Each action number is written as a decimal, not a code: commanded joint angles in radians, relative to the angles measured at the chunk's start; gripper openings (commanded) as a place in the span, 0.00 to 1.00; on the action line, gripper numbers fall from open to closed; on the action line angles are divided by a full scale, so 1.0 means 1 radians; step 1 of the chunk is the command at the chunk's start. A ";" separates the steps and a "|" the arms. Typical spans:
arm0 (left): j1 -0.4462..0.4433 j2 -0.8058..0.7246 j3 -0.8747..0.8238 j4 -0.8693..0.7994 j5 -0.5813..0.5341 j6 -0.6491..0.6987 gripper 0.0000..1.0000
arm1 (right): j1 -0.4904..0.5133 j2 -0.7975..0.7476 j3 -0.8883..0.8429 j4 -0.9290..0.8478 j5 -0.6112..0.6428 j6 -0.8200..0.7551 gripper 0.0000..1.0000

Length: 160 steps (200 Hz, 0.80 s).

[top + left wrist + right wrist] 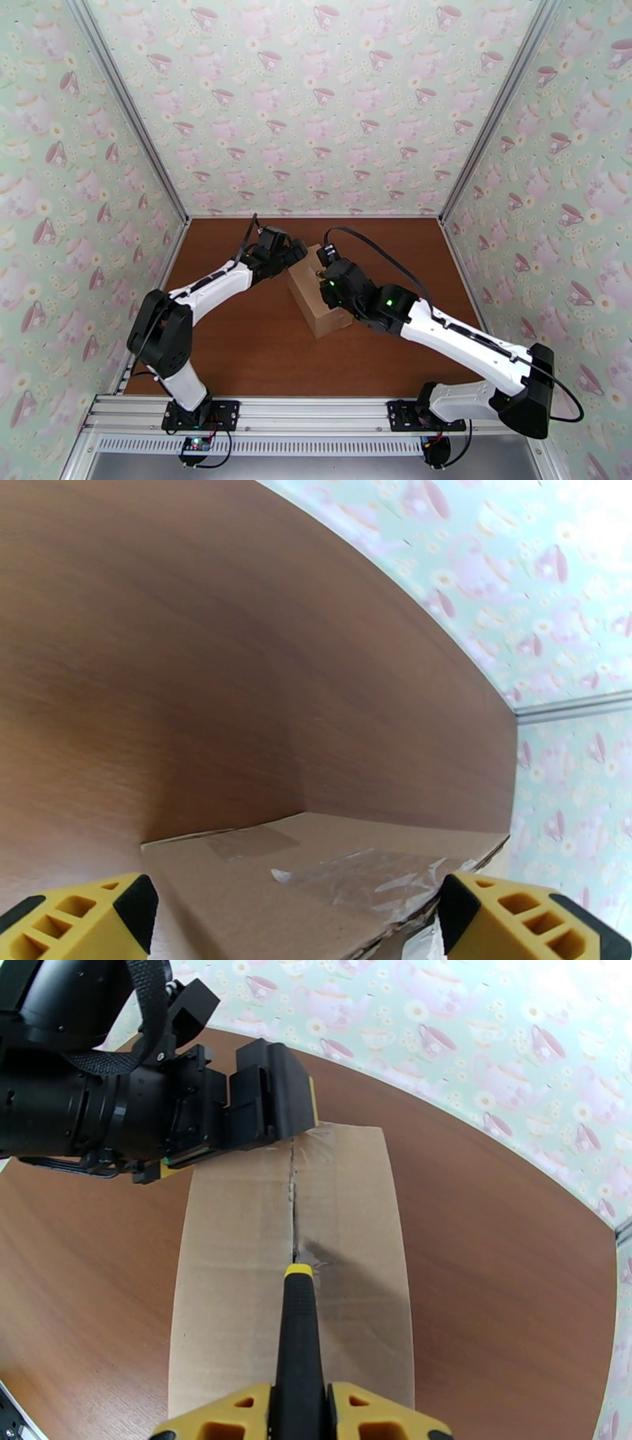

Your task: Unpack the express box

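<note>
The express box is a plain brown carton lying in the middle of the table. Its top has a centre seam with clear tape. My right gripper is shut on a black-handled cutter, whose yellow-collared tip rests in the seam about halfway along the box. My left gripper stands open at the box's far end, its yellow fingers on either side of the top. I cannot tell whether they touch the cardboard. From above, the left gripper and right gripper are close but apart over the box.
The brown wooden table is walled by teacup-patterned panels at the back and on both sides. The left arm's black wrist hangs over the box's far left corner. A metal rail carries both arm bases.
</note>
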 commanded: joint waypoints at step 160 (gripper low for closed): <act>-0.032 -0.064 0.064 -0.180 0.216 0.175 1.00 | 0.008 0.049 0.004 -0.046 -0.078 -0.092 0.00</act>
